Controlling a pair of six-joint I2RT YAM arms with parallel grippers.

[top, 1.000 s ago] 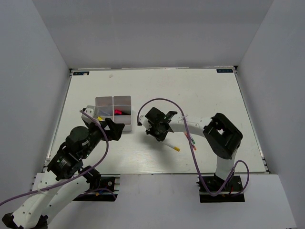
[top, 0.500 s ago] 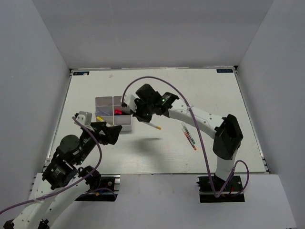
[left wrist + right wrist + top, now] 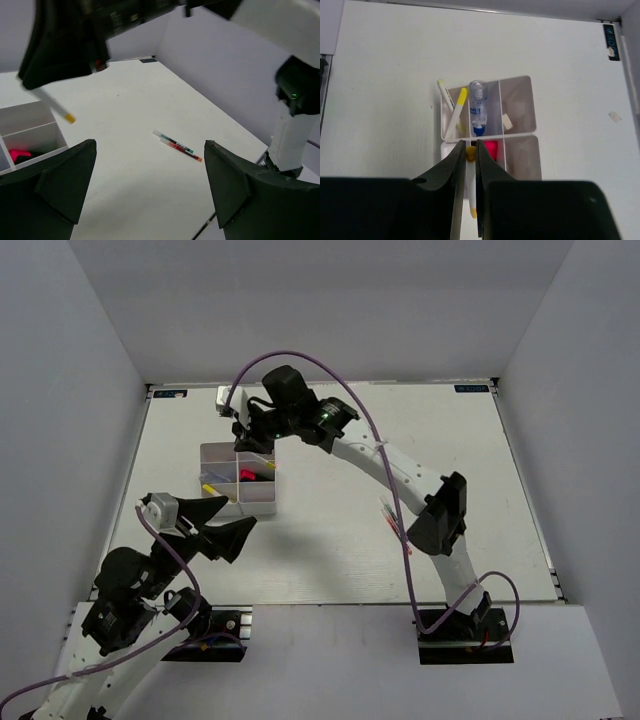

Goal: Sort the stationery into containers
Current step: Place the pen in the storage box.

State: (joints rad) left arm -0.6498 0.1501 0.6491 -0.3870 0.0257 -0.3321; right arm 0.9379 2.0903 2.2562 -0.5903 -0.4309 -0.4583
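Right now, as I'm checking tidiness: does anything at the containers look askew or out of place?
Yes: one yellow-tipped white pen leans askew over the containers' outer wall, with its tip poking outside rather than lying inside a compartment.

The left arm (image 3: 130,585) and right arm (image 3: 385,465) share white links, black joint housings, an angular black left claw (image 3: 150,145) and right claw (image 3: 470,144), looping purple cables (image 3: 300,353), black bolted base plates (image 3: 465,648), and a green light (image 3: 294,96) on one right-arm joint.

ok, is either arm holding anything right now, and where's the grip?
Right pincer pinches the thin white pen by one yellow end, and the other yellow tip hangs free. Left pincer is open and empty.
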